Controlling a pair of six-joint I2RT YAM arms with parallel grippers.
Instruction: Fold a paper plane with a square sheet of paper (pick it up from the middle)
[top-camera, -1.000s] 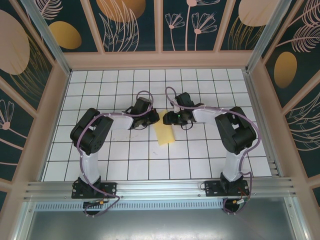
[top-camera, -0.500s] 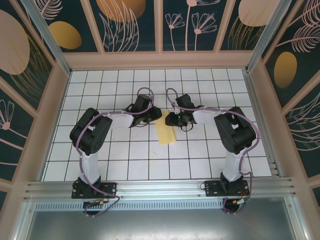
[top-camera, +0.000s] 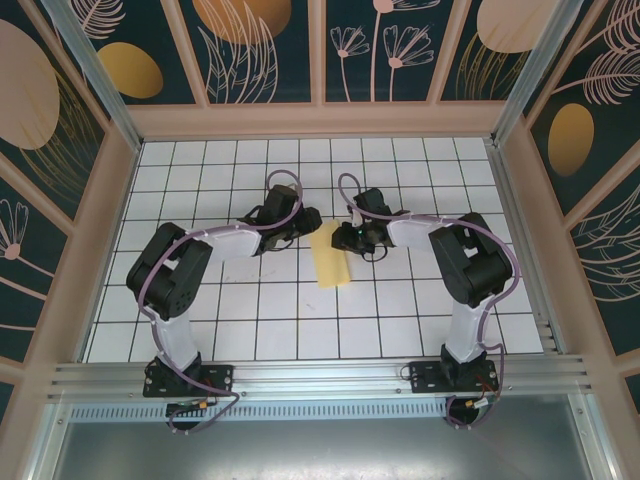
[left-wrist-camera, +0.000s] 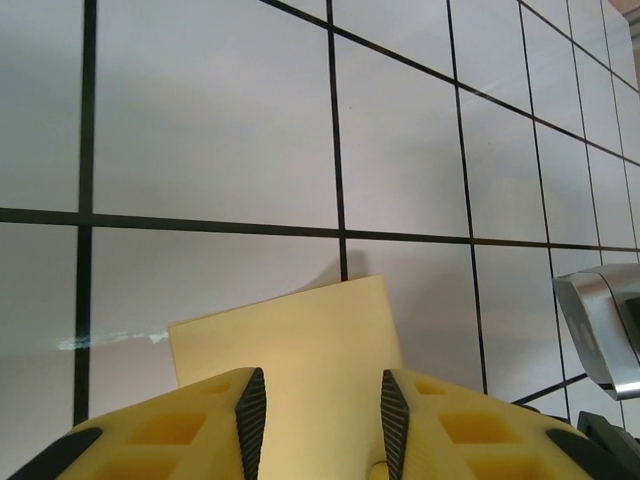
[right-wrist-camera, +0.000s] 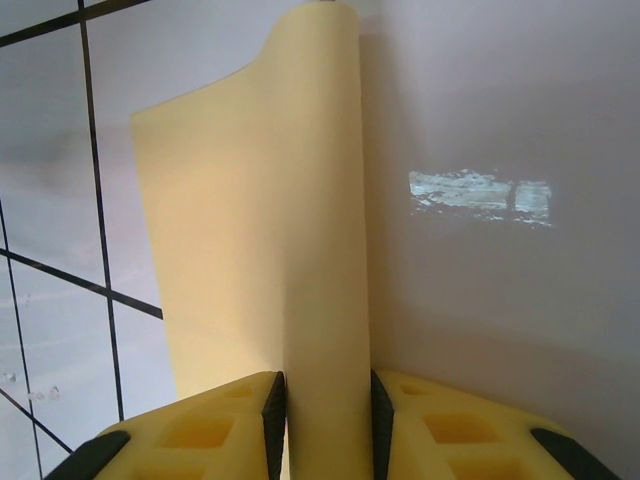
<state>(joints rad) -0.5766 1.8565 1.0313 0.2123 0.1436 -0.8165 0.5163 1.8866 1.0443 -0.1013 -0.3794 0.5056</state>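
Top external view puts the sheet of paper (top-camera: 333, 266), already doubled into a narrow pale yellow strip, at the middle of the frame on the white gridded table (top-camera: 250, 310). Both claws meet at its upper end.

From the right wrist, the right gripper (right-wrist-camera: 323, 385) has its yellow pads parted around a raised fold of the paper. The fold stands up between them and runs toward the top of the frame, curling over at the far tip. From the left wrist, the left gripper (left-wrist-camera: 320, 390) has its jaws parted. A corner of the paper lies flat below the gap and touches neither pad as far as I can see, so that claw holds nothing.

That's what worries me. With neither claw pinching yet and nothing pressing the strip down, any pull could slide the whole sheet over the smooth tiles instead of turning the flap. The curl at the tip could also set a crooked crease, and paper this thin would crumple under a hard squeeze. If the left claw drops carelessly, it could snag the loose corner or knock its neighbour, since they sit so near each other.
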